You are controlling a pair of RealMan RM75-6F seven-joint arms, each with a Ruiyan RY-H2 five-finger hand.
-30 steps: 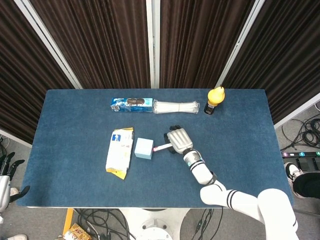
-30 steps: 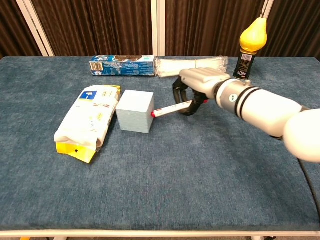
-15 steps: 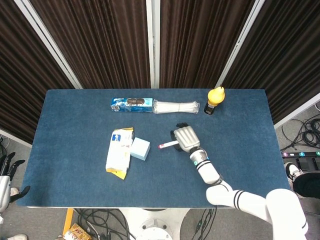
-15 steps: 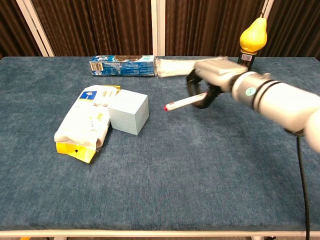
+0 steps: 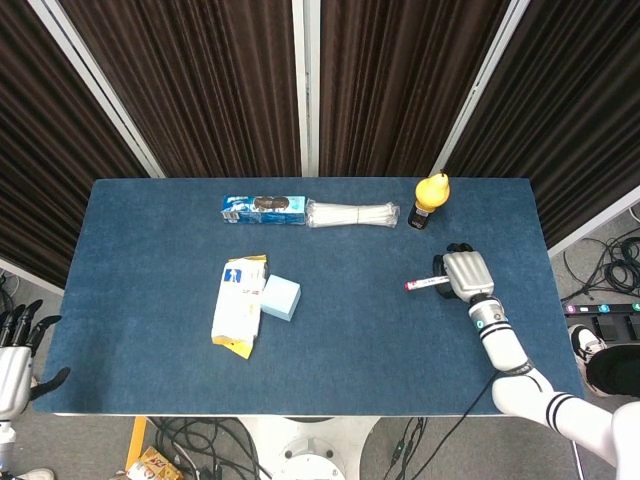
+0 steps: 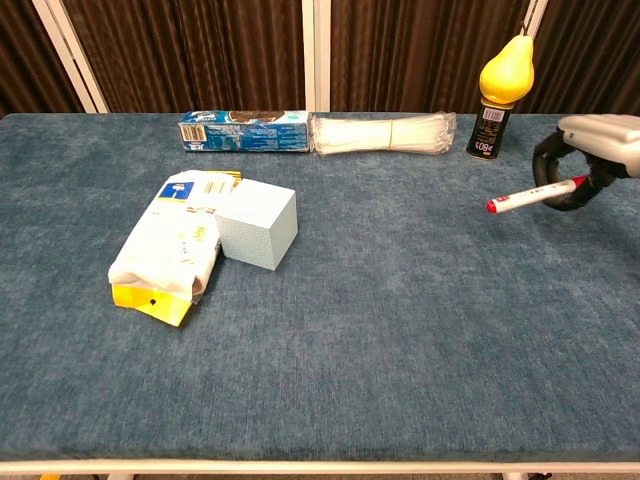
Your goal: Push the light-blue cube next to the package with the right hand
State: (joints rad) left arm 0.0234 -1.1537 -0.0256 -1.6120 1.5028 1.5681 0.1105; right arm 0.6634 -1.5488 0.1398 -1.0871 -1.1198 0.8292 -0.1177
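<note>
On the blue bench [image 5: 150,340], left of centre, I see the light-blue cube [image 5: 281,297] resting with 1 corner against the right edge of the package [image 5: 240,303]; in the chest view the cube [image 6: 257,224] touches the package [image 6: 172,245] and sits rotated relative to it, overlapping its upper right portion. The package is a white bag with a blue label at its far end and a yellow strip at its near end, lying flat along the bench. My right hand [image 5: 465,275] is well apart from both, over the right side of the bench, palm side down, fingers curled around a white marker with a red tip [image 5: 426,284]; the marker points left toward the bench centre. In the chest view the right hand [image 6: 588,160] is cut by the frame edge, and the marker [image 6: 534,194] sticks out from it roughly level, above the bench surface. My left hand [image 5: 18,352] shows only in the head view, off the left bench edge at the frame corner, fingers spread and holding nothing. Along the far side of the bench lie a blue biscuit packet [image 5: 264,209], just beside it a bundle of white cable ties [image 5: 351,214], and further right a dark bottle with a yellow pear-shaped top [image 5: 429,201], standing upright. Dark curtains [image 5: 210,80] hang behind the bench.
</note>
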